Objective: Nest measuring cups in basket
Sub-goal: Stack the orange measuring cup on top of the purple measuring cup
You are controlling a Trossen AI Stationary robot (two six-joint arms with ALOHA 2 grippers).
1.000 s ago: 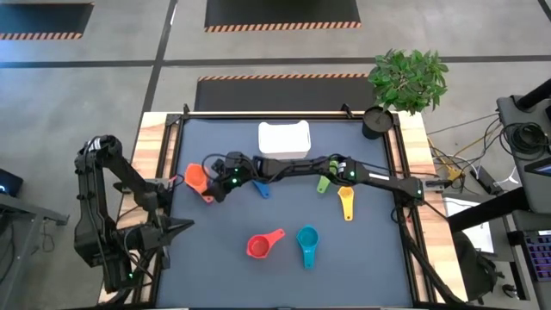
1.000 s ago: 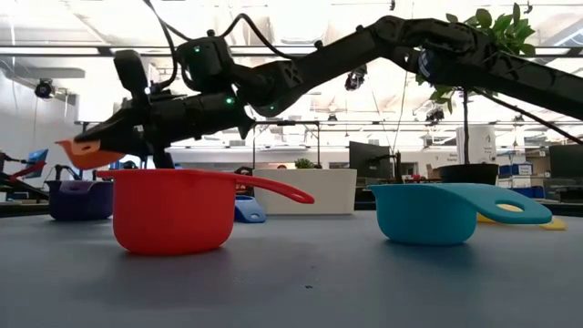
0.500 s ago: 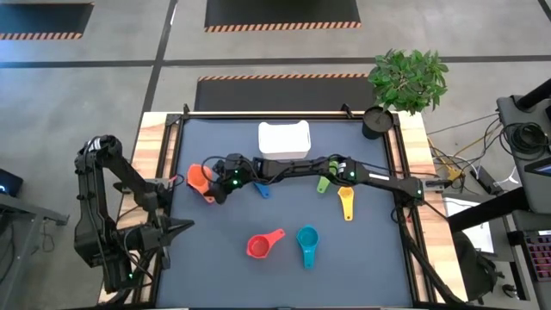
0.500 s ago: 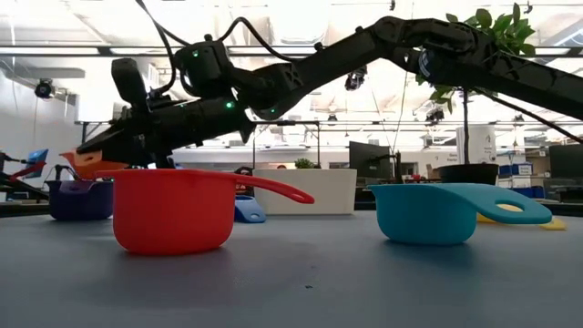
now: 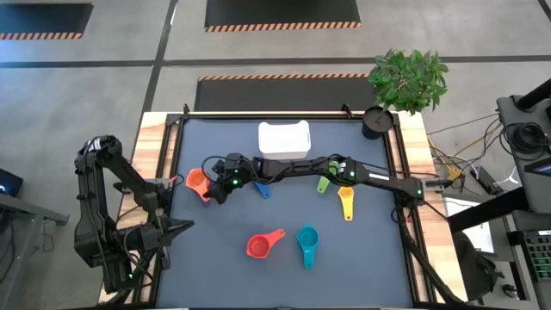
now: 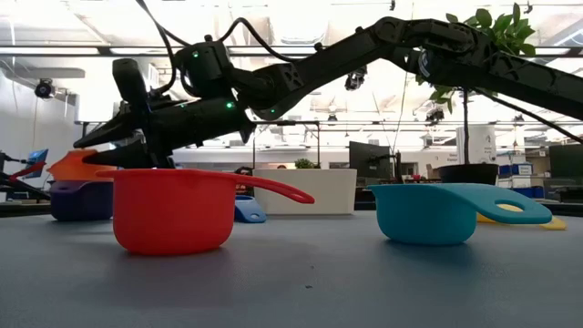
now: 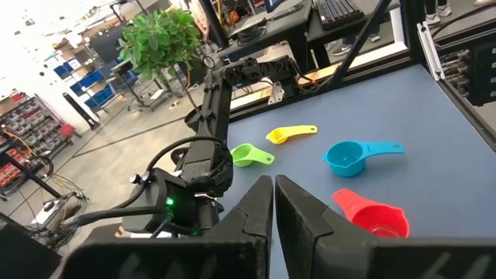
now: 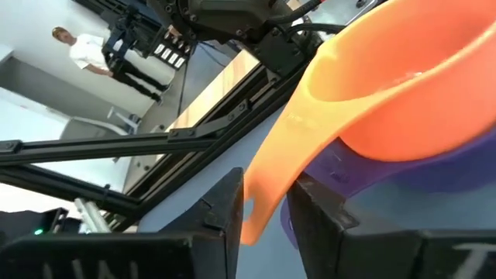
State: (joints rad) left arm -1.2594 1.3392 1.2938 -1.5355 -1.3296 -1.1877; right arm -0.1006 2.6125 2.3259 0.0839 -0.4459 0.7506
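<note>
Dark surface (image 5: 215, 275) seen from above, framed by rails, with both arms in view. The right arm reaches across it toward its left side, because the cup it serves lies there. The left arm is folded back at the near left corner; its tool (image 7: 273, 203) is fully closed and empty, evidently waiting.

The white basket (image 5: 284, 139) sits at the far middle of the surface, with no cup visible in it; nesting so far takes place outside it.

The right tool (image 5: 213, 187) stands partly open astride the handle of the orange cup (image 5: 197, 181); whether its fingers touch the handle cannot be told. The orange cup rests in the purple cup (image 8: 434, 174), apparently just released there.

Loose cups: red cup (image 5: 261, 245) and teal cup (image 5: 307, 240) side by side near the front; yellow cup (image 5: 345, 201) and green cup (image 5: 324, 182) under the right arm; blue cup (image 5: 262, 188) just beside the tool.
</note>
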